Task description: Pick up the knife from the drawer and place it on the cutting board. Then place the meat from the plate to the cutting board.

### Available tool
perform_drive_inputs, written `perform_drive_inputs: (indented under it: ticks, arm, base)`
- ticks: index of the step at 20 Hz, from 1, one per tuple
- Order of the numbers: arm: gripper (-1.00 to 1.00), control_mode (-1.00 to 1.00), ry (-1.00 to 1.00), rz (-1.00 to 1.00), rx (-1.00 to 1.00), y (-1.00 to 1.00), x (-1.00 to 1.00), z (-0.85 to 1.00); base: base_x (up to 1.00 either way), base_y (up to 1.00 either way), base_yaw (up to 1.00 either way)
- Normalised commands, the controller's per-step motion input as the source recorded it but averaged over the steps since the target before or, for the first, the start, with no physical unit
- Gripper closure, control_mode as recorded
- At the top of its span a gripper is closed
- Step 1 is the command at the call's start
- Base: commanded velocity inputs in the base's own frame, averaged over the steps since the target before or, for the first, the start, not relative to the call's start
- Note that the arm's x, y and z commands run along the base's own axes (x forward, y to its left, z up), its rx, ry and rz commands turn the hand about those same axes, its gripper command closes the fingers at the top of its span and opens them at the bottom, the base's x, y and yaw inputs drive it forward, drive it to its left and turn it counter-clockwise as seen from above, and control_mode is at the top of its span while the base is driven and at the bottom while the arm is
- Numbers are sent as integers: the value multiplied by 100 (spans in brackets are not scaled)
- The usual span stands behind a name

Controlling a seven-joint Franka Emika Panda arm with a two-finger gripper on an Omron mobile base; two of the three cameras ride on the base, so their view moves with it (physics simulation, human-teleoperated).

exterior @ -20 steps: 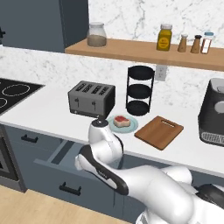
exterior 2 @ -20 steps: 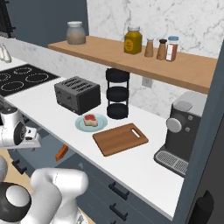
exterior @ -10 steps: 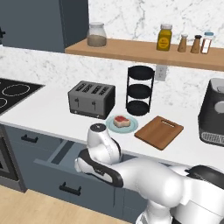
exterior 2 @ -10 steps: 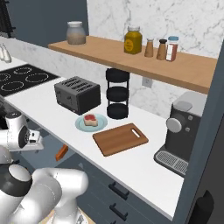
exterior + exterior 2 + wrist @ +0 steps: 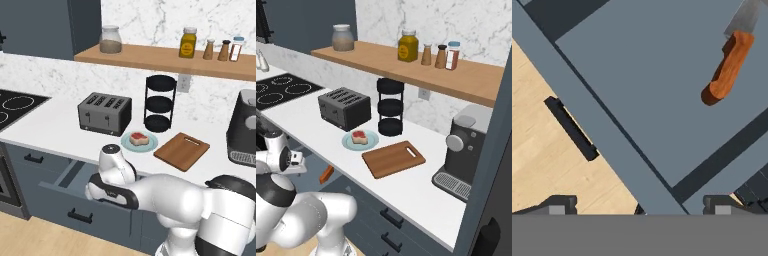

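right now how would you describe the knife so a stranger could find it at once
Below the white counter, the wide blue-grey drawer stands pulled open. On its grey floor lies the knife, alone there. Its orange-brown handle and short grey blade set it apart from the plain grey around it.

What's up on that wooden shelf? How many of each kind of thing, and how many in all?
Big glass jars: 2, a grey-lidded jar and an amber jar.
Small shakers: 3, a tan shaker, a dark shaker and a red-and-white shaker.
Total: 5.
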Motion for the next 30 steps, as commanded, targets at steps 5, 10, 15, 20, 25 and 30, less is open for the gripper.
perform_drive_inputs:
  ticks: [5,10,15,20,25,30]
  arm:
    - [-100,-100,3,17,0,0,0,-10]
    - [-100,-100,7,25,0,0,0,-10]
    - [-100,-100,6,16,0,9,3,-6]
    - [-100,-100,7,6,-1,22,9,-15]
    - [-100,-100,1,4,0,1,25,-6]
    - [-100,-100,1,3,0,3,19,-19]
  base:
    - [0,0,0]
    - [0,0,0]
    - [0,0,0]
    - [0,0,0]
    - [0,0,0]
    - [0,0,0]
